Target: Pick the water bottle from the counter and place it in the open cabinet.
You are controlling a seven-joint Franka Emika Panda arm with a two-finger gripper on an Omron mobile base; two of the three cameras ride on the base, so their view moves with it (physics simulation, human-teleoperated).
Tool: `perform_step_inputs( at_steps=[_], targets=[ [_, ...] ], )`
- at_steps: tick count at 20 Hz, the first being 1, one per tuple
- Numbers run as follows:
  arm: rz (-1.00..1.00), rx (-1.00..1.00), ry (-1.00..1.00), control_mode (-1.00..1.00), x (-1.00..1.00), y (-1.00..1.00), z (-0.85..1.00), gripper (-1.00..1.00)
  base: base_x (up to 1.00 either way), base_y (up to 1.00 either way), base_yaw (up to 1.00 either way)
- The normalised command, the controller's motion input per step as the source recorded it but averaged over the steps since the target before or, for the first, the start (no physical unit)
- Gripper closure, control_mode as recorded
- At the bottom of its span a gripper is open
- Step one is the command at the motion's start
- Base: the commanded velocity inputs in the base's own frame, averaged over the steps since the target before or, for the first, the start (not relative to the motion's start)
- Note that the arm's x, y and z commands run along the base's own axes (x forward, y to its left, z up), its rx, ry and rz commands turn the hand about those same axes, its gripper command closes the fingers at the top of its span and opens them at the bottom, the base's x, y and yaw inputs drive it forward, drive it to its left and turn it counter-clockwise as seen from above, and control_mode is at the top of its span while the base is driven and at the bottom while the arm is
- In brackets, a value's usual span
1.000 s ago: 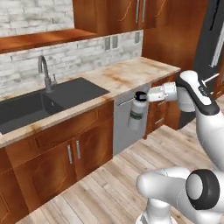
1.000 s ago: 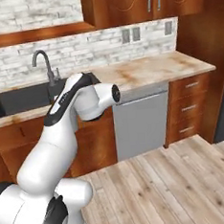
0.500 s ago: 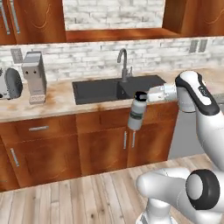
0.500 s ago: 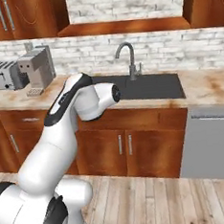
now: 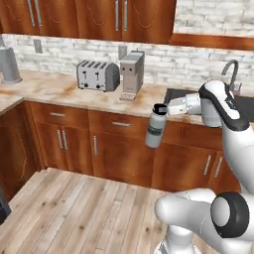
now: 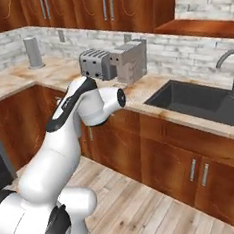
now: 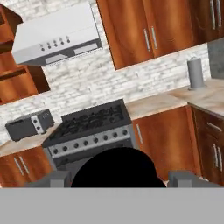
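Clearly the chief risk here is the carry itself: the water bottle [image 5: 156, 127] hangs in open air in front of the lower cabinet doors, off the surface [image 5: 74, 89] and below its edge, gripped only up at the black cap end, so a quick swing of the arm or a jolt from the driving base could, I judge, let it pivot or slip between the fingers and drop to the wooden floor [image 5: 79, 213]. A second hazard is clearance — the toaster [image 5: 97, 75] and the grey coffee machine [image 5: 132, 75] stand on the surface just behind the bottle's line, and lifting it toward a wall cabinet without first rising clear might knock the bottle's body against the slab edge or those appliances. No open cabinet can be made out with certainty, so the approach has yet to be lined up. The end effector [image 5: 164, 108] is pinching the bottle at its top, fingers drawn in against the cap; in the hand view the black cap [image 7: 114, 168] bulks dark between the two finger tips, with a stove [image 7: 89, 129] and range hood [image 7: 57, 39] beyond.
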Motion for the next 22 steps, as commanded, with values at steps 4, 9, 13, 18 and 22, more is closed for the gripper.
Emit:
perform_step_inputs(
  at_steps=[4, 9, 13, 18, 22],
  targets=[
    [0.0, 0.0, 0.0, 1.0, 0.0, 0.0, 0.0, 1.0, -0.24, -0.02, 0.8],
    [0.0, 0.0, 0.0, 1.0, 0.0, 0.0, 0.0, 1.0, -0.23, 0.0, 0.79],
    [0.0, 0.0, 0.0, 1.0, 0.0, 0.0, 0.0, 1.0, -0.24, 0.0, 0.78],
    [0.0, 0.0, 0.0, 1.0, 0.0, 0.0, 0.0, 1.0, -0.17, 0.0, 0.72],
    [0.0, 0.0, 0.0, 1.0, 0.0, 0.0, 0.0, 1.0, -0.15, -0.13, 0.54]
  ],
)
